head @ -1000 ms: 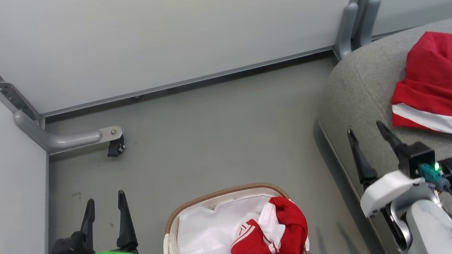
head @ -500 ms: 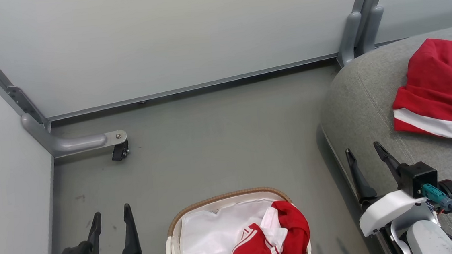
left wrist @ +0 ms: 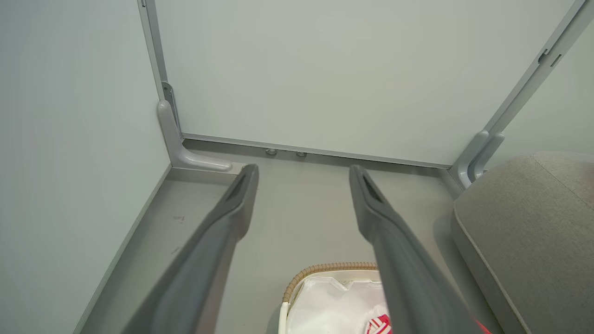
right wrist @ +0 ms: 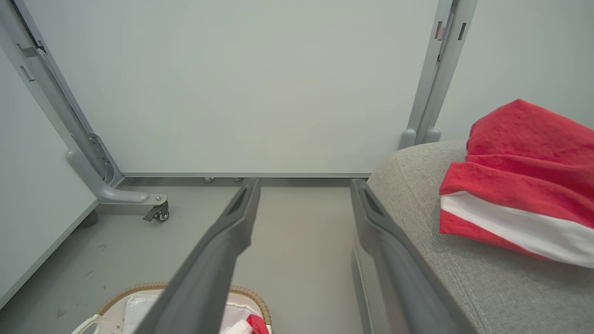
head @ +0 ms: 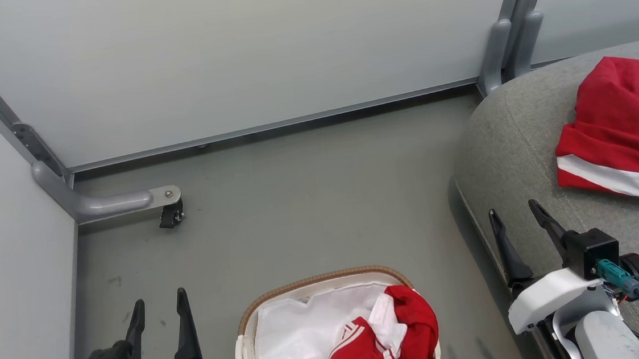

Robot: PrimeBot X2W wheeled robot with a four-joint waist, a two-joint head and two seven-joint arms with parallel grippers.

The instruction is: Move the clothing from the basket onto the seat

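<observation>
Your head camera has shifted a little since a second ago, and both grippers sit lower in its view. From the head, the basket (head: 316,278) stands on the grey floor (head: 298,204); red clothing (head: 399,321) with white stripe trim is bunched in the basket's right half, over the white liner (head: 292,341); your left gripper (head: 159,297) hangs left of the basket, fingers spread wide and holding nothing; your right gripper (head: 512,208) hangs right of the basket, over the edge of the seat (head: 522,146), equally wide and empty; a folded red garment (head: 617,122) with a white band lies on the seat, well to the right of the basket and beyond it. From the left wrist, the spread fingers frame bare floor beyond the basket's far rim; the seat rises right of the basket. From the right wrist, one finger crosses the basket's rim and the other runs along the seat's edge; the folded red garment rests on the seat, well apart from the basket.
</observation>
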